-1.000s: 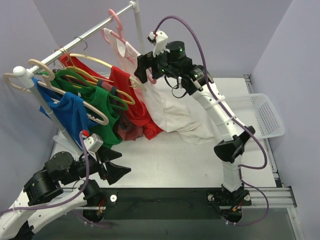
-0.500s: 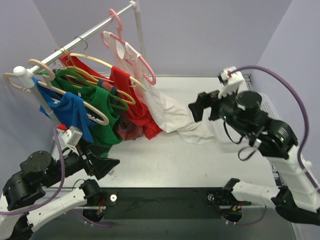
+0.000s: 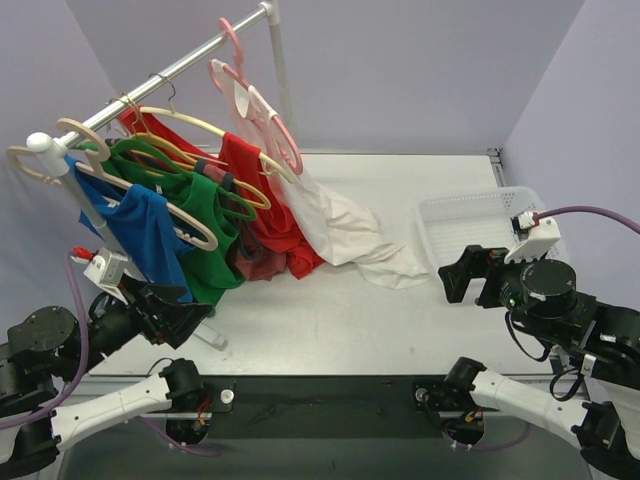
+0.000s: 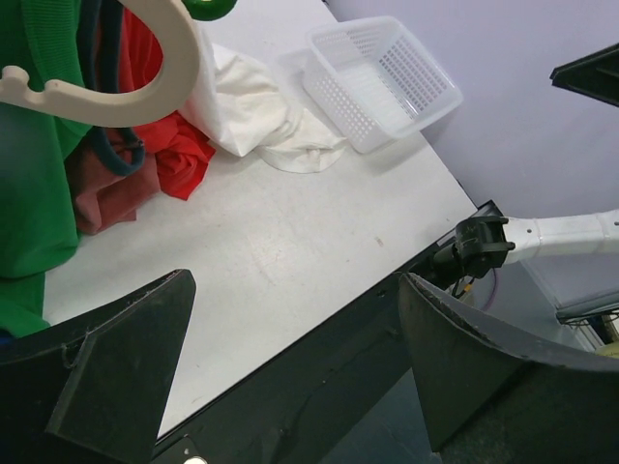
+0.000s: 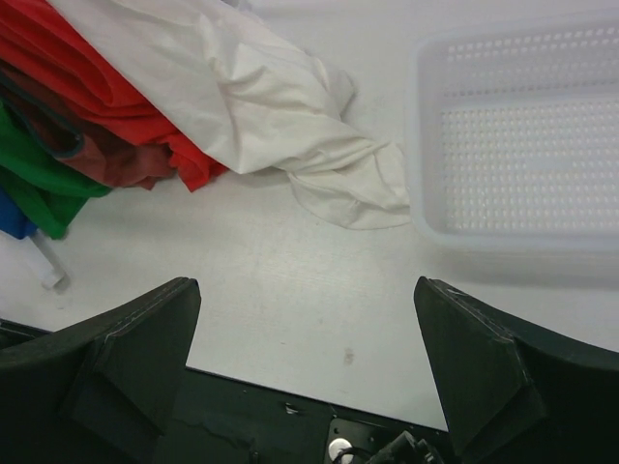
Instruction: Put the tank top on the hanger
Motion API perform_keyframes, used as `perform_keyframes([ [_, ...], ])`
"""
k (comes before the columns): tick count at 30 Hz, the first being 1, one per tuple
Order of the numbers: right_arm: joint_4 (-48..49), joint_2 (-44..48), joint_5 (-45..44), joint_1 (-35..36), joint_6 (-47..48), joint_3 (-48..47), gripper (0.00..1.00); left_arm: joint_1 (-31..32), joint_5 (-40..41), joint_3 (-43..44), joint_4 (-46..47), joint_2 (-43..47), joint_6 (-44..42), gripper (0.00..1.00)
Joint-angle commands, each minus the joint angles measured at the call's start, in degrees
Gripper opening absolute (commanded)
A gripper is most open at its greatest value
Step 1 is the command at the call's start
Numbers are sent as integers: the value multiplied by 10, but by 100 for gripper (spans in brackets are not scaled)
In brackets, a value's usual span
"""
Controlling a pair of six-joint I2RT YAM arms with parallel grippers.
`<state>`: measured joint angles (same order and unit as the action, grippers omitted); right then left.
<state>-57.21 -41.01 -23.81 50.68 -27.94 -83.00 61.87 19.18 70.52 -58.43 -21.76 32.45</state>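
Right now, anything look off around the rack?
Only the tank top: it hangs from the pink hanger on the rail, but its lower part lies bunched on the table beside the red garment instead of hanging free.

Your top view looks down from above and behind the arm bases, far enough back to take in the whole table [image 3: 330,310], with the clothes rail [image 3: 180,62] at upper left and the basket [image 3: 470,225] at right. Your left wrist view sits low at the near left, facing across to the right past the left gripper [image 4: 295,280]. Your right wrist view looks steeply down past the right gripper [image 5: 307,285], closer in. All three share the tank top [image 3: 340,225] heap and the basket.
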Motion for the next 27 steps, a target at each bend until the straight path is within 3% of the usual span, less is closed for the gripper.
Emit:
perform_keyframes([
  [1,-59,-22,-75,2,-13,11,100,42,74,20,-22,8,33,97],
  [8,-88,-51,-221,20,10,22,100,61,98,37,-44,-28,15,97],
  [15,-160,-52,-354,31,-91,30,100,64,117,35,-39,-82,-31,97],
  [20,-168,-41,-394,31,-108,21,100,65,118,9,4,-96,-48,97],
  [27,-117,0,-386,32,-47,50,100,64,120,-18,37,-114,-53,97],
])
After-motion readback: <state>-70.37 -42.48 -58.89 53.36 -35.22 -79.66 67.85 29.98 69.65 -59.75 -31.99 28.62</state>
